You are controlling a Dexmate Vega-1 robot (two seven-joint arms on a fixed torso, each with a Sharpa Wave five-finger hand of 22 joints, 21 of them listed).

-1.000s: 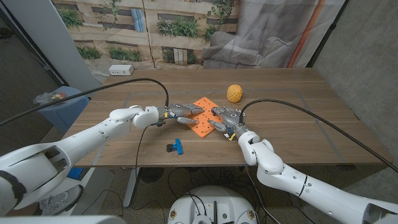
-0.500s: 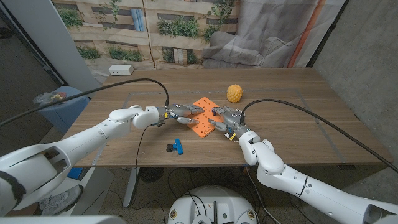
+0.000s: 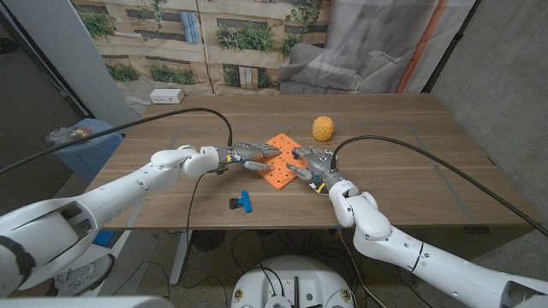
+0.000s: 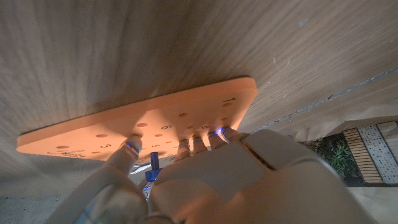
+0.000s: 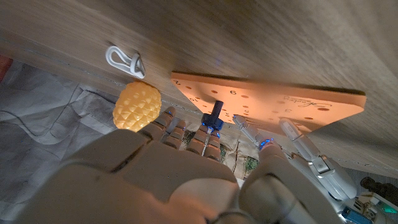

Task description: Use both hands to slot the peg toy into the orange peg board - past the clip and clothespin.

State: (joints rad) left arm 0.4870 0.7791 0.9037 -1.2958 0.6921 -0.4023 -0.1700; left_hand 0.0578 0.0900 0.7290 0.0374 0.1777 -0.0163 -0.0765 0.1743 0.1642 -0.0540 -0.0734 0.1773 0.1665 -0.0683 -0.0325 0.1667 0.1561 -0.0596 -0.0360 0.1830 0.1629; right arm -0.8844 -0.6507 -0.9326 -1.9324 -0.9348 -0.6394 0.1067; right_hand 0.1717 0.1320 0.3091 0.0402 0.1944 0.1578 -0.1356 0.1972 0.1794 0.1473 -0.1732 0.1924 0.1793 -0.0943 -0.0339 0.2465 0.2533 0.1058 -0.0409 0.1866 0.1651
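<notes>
Head view: orange peg board point(image 3: 281, 156) on tabletop point(image 3: 411, 162) between hands. Left robot hand point(image 3: 248, 155) presses fingers on board edge — steadying it, gripping nothing. Right robot hand point(image 5: 205, 146) open beside blue peg toy point(image 5: 214, 118) over holes — holding nothing.

Orange peg board point(image 3: 279, 157): flat rectangular foam plate with rows of numbered holes, lying flat on the wooden table near its middle, turned diagonally. Peg toy point(image 5: 214, 116): small dark blue peg, standing upright on the board surface near one edge, beside the numbered holes
</notes>
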